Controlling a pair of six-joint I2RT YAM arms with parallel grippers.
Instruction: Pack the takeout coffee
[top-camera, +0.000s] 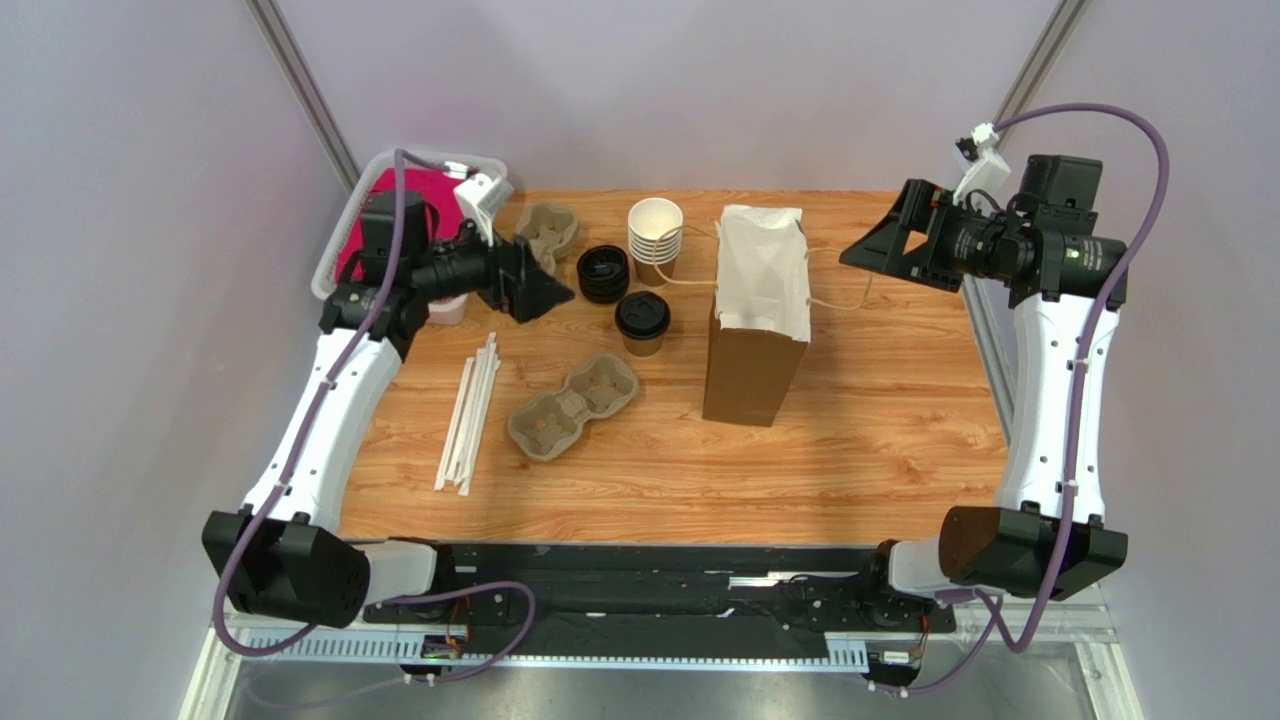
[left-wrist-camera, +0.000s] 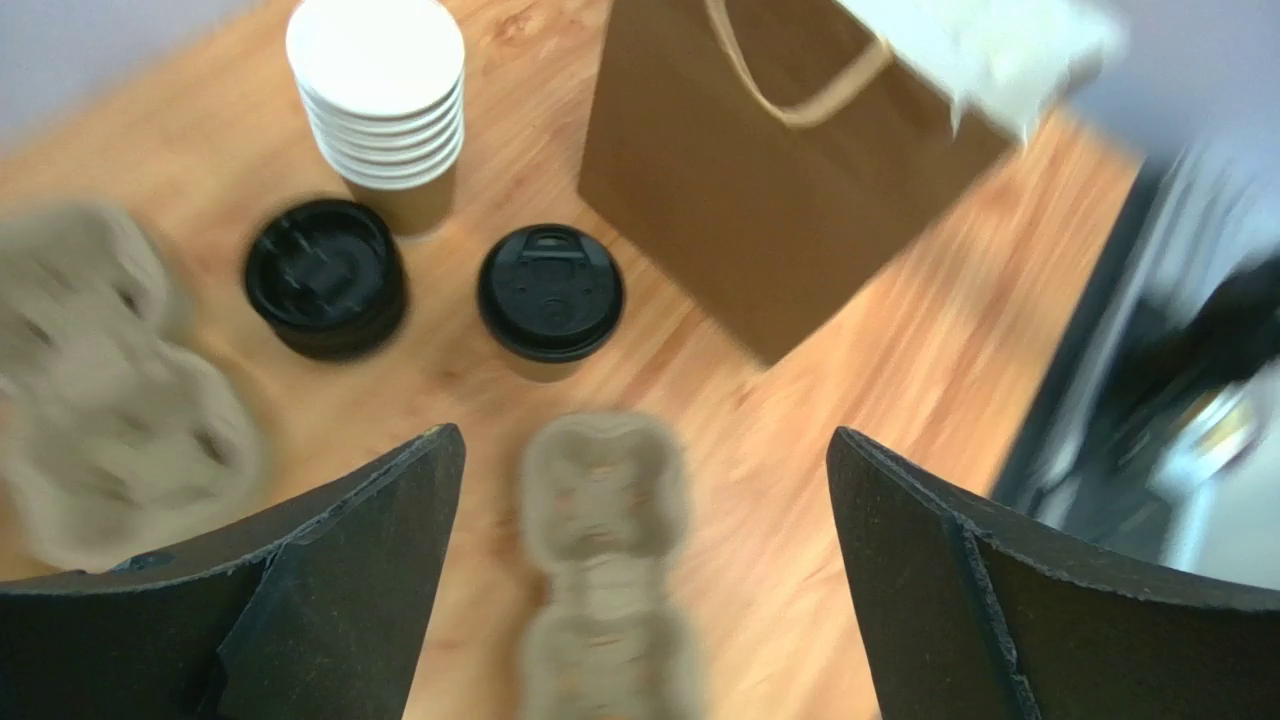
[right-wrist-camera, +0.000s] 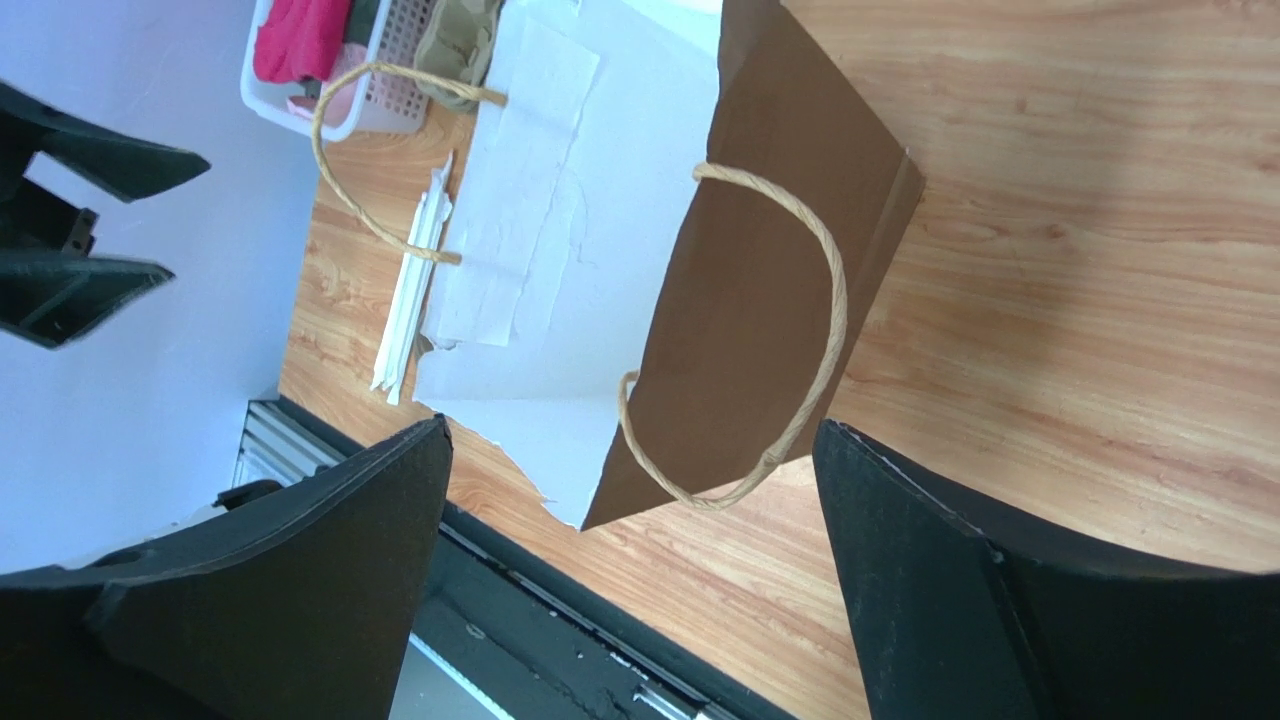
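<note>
Hovering over the back left of the table (top-camera: 902, 450), the left gripper (top-camera: 544, 285) is spread wide with nothing in it, angled toward the takeout coffee (top-camera: 643, 321). The coffee stands upright on the wood, lid on, just in front of the stack of lidless cups (top-camera: 655, 233), beside the loose lids (top-camera: 604, 273) and just left of the paper bag (top-camera: 756, 338), not yet packed. The right gripper (top-camera: 869, 248) hangs right of the bag, also spread and empty, probably parked there to steady the bag or hold its mouth. A cup carrier (top-camera: 573, 405) and straws (top-camera: 469, 410) lie nearer the bases, apart from the coffee. Left wrist view, partly blurred: the coffee sits ahead, roughly centred between the two dark fingers (left-wrist-camera: 346, 600), with the carrier right under the gap, so this reads as lining up for a grasp. Right wrist view: the bag stands upright, white paper lining poking out, twine handles looping free, framed by the parted fingers; the coffee is out of this view; the bag mouth faces up, ready to take the cup
</note>
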